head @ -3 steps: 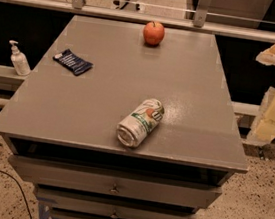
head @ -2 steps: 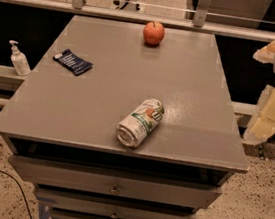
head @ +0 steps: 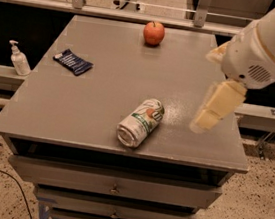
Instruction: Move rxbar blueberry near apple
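The can [head: 139, 123] lies on its side near the front of the table [head: 104, 92], and the gripper [head: 208, 116] has just swung in from the right edge to hang beside it; it's released. The rxbar [head: 73, 62] sits untouched further back on the left, well apart from the apple [head: 154, 33] at the far edge, so I reckon the reach is only starting.

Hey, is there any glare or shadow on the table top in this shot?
Camera view: a pale glare patch on the table just right of the can, next to the claw over the table's right side; a soft dark patch under the apple; the rxbar blueberry is evenly lit.
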`<state>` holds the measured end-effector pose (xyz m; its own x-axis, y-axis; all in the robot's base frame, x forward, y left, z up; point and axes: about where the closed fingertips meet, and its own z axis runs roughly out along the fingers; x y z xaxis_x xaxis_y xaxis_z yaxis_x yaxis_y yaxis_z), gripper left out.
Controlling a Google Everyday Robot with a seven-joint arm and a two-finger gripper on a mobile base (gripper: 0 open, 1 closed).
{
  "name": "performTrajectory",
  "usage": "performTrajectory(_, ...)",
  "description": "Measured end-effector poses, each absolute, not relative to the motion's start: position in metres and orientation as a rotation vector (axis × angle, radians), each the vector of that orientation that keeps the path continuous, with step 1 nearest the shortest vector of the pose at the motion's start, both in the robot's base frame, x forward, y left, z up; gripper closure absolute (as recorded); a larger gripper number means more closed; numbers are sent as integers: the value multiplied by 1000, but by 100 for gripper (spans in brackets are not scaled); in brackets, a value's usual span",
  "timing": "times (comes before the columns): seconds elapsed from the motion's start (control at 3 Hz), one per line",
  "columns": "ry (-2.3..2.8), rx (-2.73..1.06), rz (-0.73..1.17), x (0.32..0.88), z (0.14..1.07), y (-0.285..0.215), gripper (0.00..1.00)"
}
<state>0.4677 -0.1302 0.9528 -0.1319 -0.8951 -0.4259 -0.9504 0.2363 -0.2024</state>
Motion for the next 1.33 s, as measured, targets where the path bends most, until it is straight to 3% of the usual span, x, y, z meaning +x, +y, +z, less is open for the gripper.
performTrajectory(0.33,1945,-1633,348,484,940,-58,0)
performTrajectory(1.0,1891,-1595,367,500,937,-40,0)
performTrajectory(1.33,1809,-1501,424,544,931,-1,0)
